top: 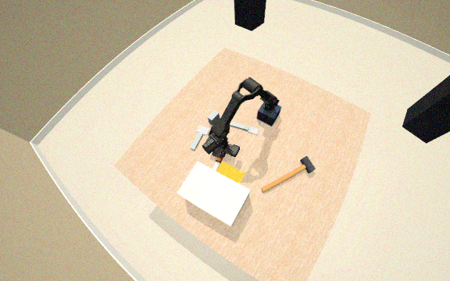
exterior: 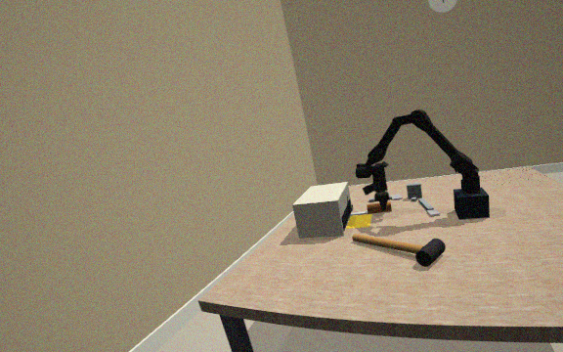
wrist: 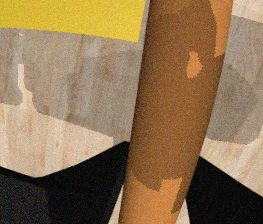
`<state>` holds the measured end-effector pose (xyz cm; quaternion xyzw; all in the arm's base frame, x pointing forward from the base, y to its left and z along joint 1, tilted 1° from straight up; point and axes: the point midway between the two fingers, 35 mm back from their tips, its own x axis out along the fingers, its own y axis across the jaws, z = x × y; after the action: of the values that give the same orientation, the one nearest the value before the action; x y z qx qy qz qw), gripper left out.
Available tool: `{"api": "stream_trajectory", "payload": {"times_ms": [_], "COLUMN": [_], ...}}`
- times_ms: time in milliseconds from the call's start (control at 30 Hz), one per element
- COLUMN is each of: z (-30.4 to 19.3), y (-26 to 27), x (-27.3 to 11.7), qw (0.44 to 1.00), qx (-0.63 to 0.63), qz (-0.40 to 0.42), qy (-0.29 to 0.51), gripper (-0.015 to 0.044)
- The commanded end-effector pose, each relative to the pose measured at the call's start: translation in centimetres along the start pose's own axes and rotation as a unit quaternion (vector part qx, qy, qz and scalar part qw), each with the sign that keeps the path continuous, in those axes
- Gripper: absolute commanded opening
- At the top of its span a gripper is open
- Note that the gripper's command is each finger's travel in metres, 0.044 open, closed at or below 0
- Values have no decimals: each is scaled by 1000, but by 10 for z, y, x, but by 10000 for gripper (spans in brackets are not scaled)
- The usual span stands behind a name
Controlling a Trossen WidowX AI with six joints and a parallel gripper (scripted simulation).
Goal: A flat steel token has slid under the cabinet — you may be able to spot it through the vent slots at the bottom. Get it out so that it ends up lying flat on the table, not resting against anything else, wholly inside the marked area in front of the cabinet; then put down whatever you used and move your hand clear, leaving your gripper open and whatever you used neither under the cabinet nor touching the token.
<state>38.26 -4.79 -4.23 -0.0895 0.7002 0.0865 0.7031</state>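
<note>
The white cabinet [top: 214,193] [exterior: 318,217] stands on the table with its dark slotted side facing the arm. The yellow marked area [top: 230,172] [exterior: 360,221] [wrist: 62,17] lies in front of that side. My gripper [top: 219,155] [exterior: 383,204] [wrist: 157,154] is shut on the orange-brown handle [exterior: 373,208] [wrist: 177,100] of a tool, low over the table. The tool's thin pale blade [top: 216,166] [exterior: 359,213] runs beside the marked area to the cabinet's front; its far end is hidden. The steel token is not visible in any view.
A mallet [top: 285,179] [exterior: 389,243] lies to one side of the marked area. A flat grey T-shaped tool [top: 198,140] and a grey strip [top: 244,127] [exterior: 428,206] lie near the arm. A small grey block [top: 213,116] [exterior: 413,191] stands behind the gripper.
</note>
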Motion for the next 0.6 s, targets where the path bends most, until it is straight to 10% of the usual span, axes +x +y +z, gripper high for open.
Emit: {"api": "stream_trajectory", "payload": {"times_ms": [0,567], "z": [6,22], "y": [0,1], "x": [0,-1], "qw": [1000,1000], "qx": [1,1], "qz": [-1,-1], "qy": [-2,-2], "gripper": [0,0]}}
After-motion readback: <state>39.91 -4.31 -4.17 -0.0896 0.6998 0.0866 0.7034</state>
